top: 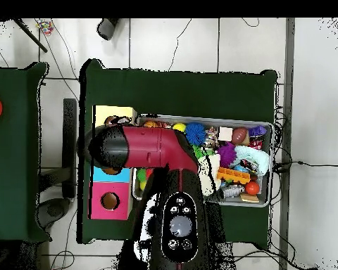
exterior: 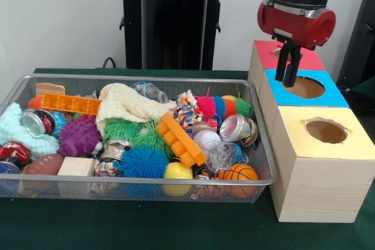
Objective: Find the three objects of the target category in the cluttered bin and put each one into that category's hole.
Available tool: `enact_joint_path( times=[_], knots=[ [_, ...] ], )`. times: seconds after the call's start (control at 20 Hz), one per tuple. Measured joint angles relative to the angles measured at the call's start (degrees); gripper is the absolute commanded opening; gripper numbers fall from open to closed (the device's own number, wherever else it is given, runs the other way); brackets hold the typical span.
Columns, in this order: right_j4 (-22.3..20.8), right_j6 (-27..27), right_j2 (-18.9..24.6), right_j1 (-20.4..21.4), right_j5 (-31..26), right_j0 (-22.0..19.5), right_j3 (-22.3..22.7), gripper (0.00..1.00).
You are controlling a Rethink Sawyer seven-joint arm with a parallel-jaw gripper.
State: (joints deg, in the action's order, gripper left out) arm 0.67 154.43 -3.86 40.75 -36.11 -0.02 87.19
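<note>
The wire mesh bin (exterior: 146,182) is full of toys and shows in the overhead view too (top: 272,163). One see-through bottle with a blue label (exterior: 150,91) lies at the bin's back, next to a cream cloth. A second crinkly see-through bottle (exterior: 221,155) lies near the front right, beside a baseball. No third bottle shows. My gripper (exterior: 288,83) hangs over the round hole (exterior: 304,87) in the blue-topped box, outside the bin. Its fingers are close together and hold nothing. In the overhead view the arm (top: 154,148) hides the gripper.
Three wooden boxes stand in a row right of the bin: red top (exterior: 266,54), blue top (exterior: 335,96), yellow top (exterior: 357,141) with its own hole (exterior: 326,130). Dented cans (exterior: 234,127), spiky balls, an orange brick (exterior: 180,140), a basketball (exterior: 240,173) fill the bin.
</note>
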Motion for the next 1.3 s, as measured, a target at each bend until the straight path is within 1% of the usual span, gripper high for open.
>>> enact_joint_path(
  times=[0.1,0.4,0.45,0.95,1.3],
  knots=[
    [0.0,0.0,0.8,0.0,0.4,-1.3,0.5,0.00],
    [-0.6,0.0,1.7,0.4,0.5,-2.9,0.5,0.00],
    [-1.5,0.0,1.8,0.8,0.5,-3.0,0.5,1.00],
    [-5.0,0.0,3.0,1.3,0.5,-3.5,0.5,1.00],
    [-5.7,0.0,3.6,1.1,0.5,-4.6,0.5,1.00]
  ],
)
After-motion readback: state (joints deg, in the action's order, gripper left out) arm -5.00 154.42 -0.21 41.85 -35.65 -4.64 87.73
